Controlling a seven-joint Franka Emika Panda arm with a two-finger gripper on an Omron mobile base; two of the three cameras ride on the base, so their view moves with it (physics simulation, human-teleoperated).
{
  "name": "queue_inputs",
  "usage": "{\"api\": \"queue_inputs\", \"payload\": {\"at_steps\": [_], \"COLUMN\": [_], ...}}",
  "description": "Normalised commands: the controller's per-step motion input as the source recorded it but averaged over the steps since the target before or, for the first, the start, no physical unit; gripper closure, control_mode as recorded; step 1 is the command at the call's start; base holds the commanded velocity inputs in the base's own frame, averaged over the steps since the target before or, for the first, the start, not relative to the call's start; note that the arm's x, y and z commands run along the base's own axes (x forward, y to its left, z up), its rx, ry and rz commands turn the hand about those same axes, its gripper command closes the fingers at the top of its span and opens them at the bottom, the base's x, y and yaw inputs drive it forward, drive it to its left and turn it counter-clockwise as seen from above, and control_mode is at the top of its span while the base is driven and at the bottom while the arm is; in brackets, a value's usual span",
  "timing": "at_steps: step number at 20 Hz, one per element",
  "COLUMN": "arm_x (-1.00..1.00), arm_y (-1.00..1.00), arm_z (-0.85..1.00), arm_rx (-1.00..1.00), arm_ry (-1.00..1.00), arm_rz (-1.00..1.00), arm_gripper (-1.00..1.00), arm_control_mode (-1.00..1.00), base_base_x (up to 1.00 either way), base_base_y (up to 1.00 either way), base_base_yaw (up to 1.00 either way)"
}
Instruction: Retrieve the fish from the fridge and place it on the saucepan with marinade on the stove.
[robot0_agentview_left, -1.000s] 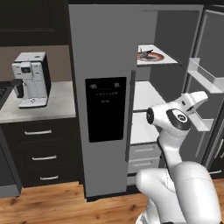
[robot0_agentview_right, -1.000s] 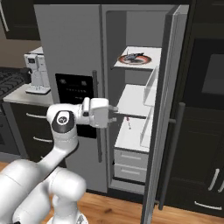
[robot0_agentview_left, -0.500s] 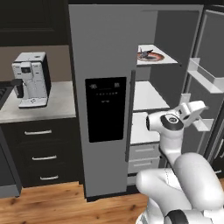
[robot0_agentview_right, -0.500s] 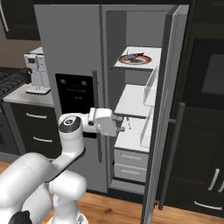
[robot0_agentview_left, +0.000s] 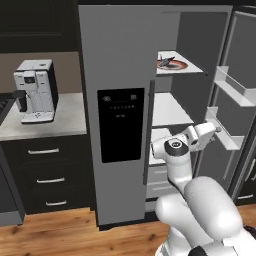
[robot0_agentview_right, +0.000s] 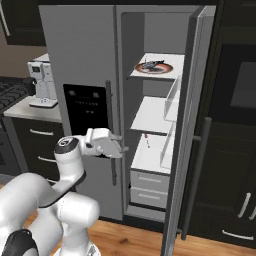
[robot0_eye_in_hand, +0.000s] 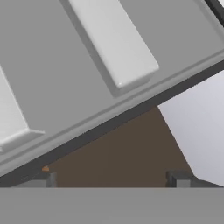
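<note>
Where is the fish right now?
The fish lies on a red-rimmed plate on the top shelf of the open fridge, well above the robot's arm.

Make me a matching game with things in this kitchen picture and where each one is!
Things:
1. fish
2. coffee machine
3. dispenser panel
4. fridge drawers

Places:
A. on the closed door
B. on the plate, top shelf
C. below the shelves
D. on the counter

Pairs: 1-B, 2-D, 3-A, 4-C
</note>
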Motion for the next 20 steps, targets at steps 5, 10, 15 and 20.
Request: {"api": "queue_inputs", "payload": {"at_steps": [5, 10, 15, 20], "arm_x": [-0.15, -0.10, -0.24, -0.33], "arm_y": [0.00, -0.10, -0.03, 0.00], "arm_z": [0.01, 0.18, 0.18, 0.16], "arm_rx": [-0.03, 0.00, 0.00, 0.00], "arm_ry": [0.00, -0.01, -0.32, -0.55], "arm_rz": [-0.11, -0.13, -0.11, -0.01], "arm_gripper": [-1.00, -1.00, -1.00, -1.00], "arm_control_mode": [-1.00, -1.00, -1.00, -1.00], "base_base_x": [0.00, 0.00, 0.00, 0.00], "base_base_y": [0.00, 0.00, 0.00, 0.00], "base_base_yaw": [0.00, 0.00, 0.00, 0.00]}}
